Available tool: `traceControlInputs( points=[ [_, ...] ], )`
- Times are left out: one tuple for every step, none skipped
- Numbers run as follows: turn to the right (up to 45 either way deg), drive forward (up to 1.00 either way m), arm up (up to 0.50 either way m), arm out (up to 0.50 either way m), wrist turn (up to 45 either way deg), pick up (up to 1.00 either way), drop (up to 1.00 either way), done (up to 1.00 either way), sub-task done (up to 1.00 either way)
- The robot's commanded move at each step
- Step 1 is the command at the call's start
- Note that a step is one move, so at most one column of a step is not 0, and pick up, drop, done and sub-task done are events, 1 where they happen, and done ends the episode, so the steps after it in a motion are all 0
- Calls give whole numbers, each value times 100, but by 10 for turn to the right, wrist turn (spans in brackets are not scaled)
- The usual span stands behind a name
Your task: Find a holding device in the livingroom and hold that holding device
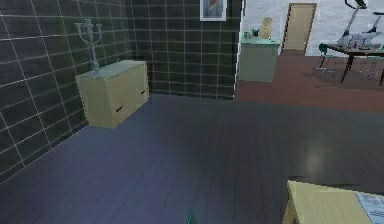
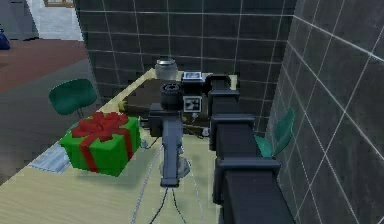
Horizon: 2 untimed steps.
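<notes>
1. In the forward view a branched candle holder (image 1: 90,38) stands upright on a low pale cabinet (image 1: 115,92), near the cabinet's left end, against the dark tiled wall.
2. A framed picture (image 1: 213,9) hangs high on that wall. Past the wall's end lie a reddish floor, a brown door (image 1: 298,27), a second pale cabinet (image 1: 258,62) and a dark table (image 1: 355,50).
3. In the arm side view the dark arm (image 2: 245,175) reaches over a pale desk (image 2: 90,195). At its far end sit white squares (image 2: 172,98) printed with black marks.
4. The gripper (image 2: 163,125) hangs over the desk's middle with clutter behind it. I cannot tell how its jaws stand or whether it holds anything.
5. A green gift box (image 2: 100,142) tied with a red ribbon sits near the desk's left edge, and a grey jar (image 2: 166,68) stands at the far edge.
6. A green chair (image 2: 72,97) stands beyond the desk's left edge.
</notes>
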Motion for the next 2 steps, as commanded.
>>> traceControlInputs(
  points=[
    [0, 0, 0, 0, 450, 0, 0, 0, 0],
    [0, 0, 0, 0, 450, 0, 0, 0, 0]
  ],
)
